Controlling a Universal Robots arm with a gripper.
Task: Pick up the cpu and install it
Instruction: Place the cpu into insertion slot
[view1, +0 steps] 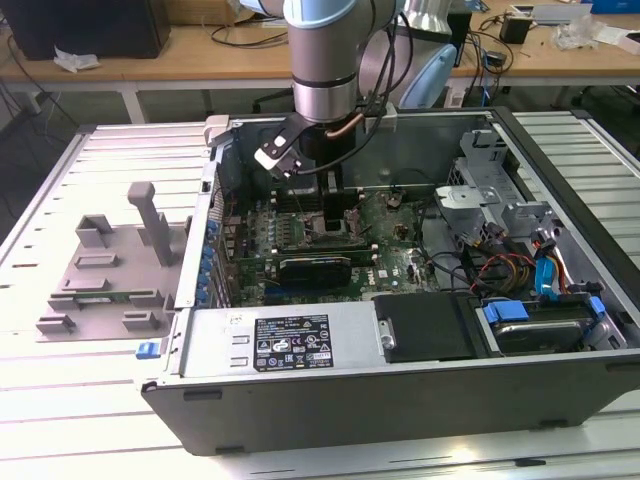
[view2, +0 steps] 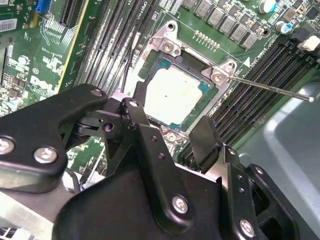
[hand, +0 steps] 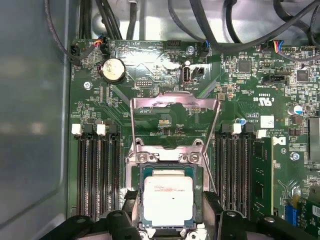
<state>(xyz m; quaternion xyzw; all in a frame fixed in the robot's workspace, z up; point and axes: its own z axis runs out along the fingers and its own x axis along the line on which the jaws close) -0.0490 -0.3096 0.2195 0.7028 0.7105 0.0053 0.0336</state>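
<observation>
The cpu (hand: 168, 198), a small square chip with a pale silver top, lies flat in the motherboard socket (hand: 167, 155) inside the open computer case (view1: 400, 390). In the second wrist view the cpu (view2: 175, 95) sits level in its frame. My gripper (hand: 170, 197) hovers just above it, with one black finger on either side and a little gap to the chip's edges, so it is open and holds nothing. The second wrist view places my gripper (view2: 167, 120) slightly nearer the camera than the chip. In the exterior view my gripper (view1: 328, 205) reaches down into the case over the board.
The socket's metal load plate (hand: 175, 107) stands swung up, and its thin lever rod (view2: 270, 87) sticks out sideways. Memory slots (hand: 97, 175) flank the socket. A grey plastic fixture (view1: 110, 265) with posts lies at the exterior view's left. Drive bays and cables (view1: 520, 260) fill the case's right.
</observation>
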